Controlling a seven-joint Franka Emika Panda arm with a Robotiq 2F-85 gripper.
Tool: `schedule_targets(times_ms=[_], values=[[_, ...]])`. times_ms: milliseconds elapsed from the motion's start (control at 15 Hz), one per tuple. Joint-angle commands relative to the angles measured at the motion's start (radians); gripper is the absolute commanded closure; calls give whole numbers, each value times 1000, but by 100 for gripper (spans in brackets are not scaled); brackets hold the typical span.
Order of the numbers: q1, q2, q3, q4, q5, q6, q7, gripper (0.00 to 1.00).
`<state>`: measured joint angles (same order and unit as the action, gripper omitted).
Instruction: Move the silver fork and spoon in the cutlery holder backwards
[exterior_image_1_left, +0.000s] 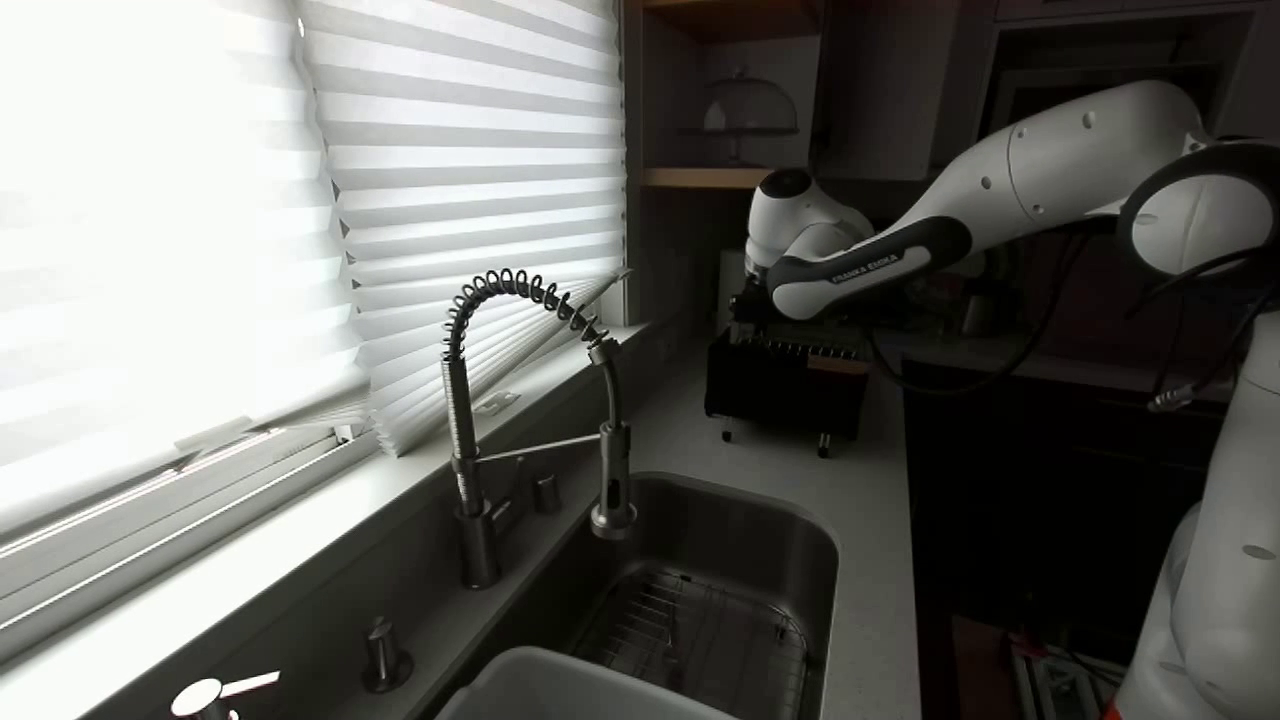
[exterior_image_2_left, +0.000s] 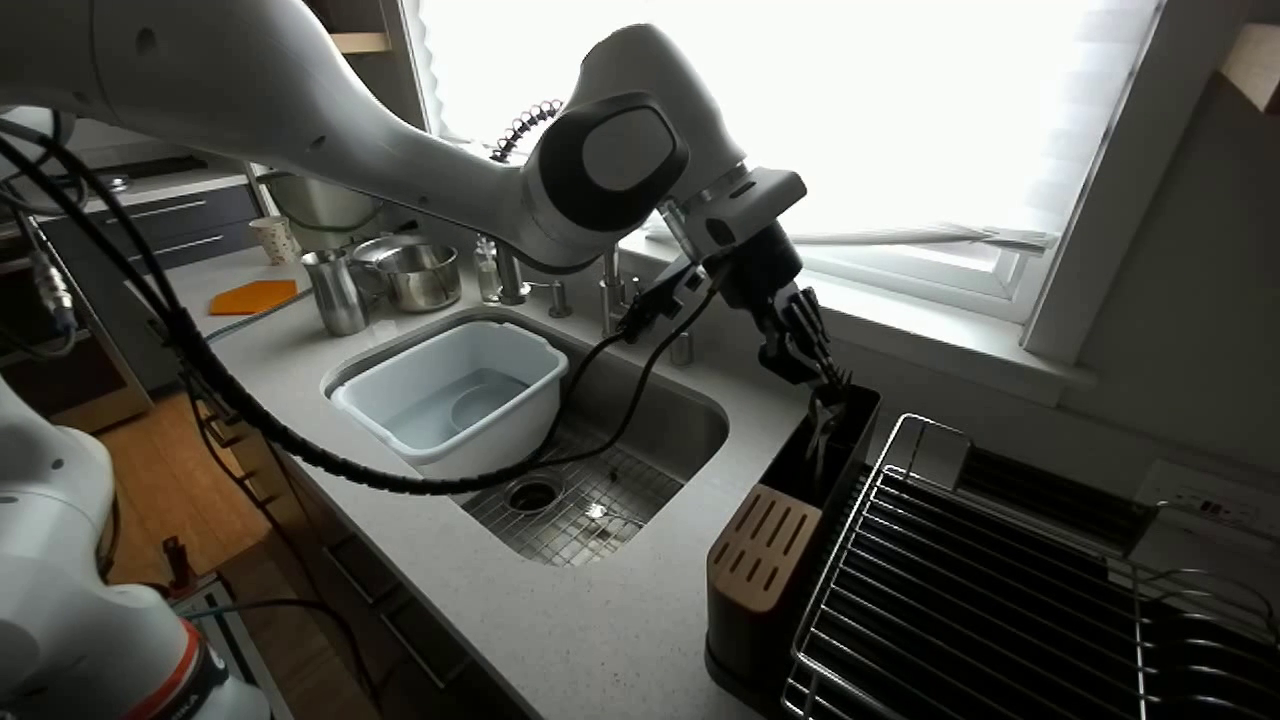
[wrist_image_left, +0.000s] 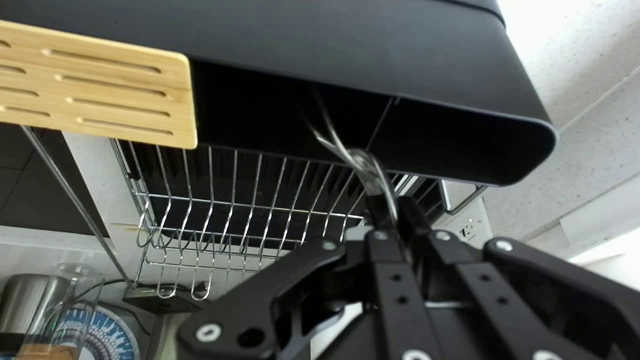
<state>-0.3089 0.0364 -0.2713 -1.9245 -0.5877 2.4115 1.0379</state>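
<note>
Two silver pieces of cutlery (wrist_image_left: 365, 165), seemingly clasped by the gripper (wrist_image_left: 395, 206), slope lengthwise from its tips down into the holder (wrist_image_left: 310, 45), between slotted wood (wrist_image_left: 100, 72) and the divider (wrist_image_left: 382, 121) they likely must cross.

In the wrist view: cutlery holder (wrist_image_left: 310, 45), outer wall cut off, interior too dark to read; silver fork and spoon (wrist_image_left: 366, 170), lower ends lost inside holder, upper ends hidden by gripper (wrist_image_left: 397, 207); slotted wooden insert (wrist_image_left: 95, 72) on holder, one end cropped. In an exterior view: dish rack (exterior_image_2_left: 985, 595) beside holder, two sides cropped; wall outlet (exterior_image_2_left: 1210, 505) well apart from holder, markings illegible.
</note>
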Motion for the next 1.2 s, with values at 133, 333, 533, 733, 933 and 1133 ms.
schedule_targets(times_ms=[133,333,533,733,933,1133], values=[[5,-114,-9,-49,8,16,-40,98],[-4,-166,-4,-57,19,36,-50,98],[-11,-203,1,-59,28,75,-42,98],[-18,-223,6,-68,44,140,-35,98],[-22,-226,13,-76,80,198,-21,98],[-33,-208,22,-79,114,261,30,98]])
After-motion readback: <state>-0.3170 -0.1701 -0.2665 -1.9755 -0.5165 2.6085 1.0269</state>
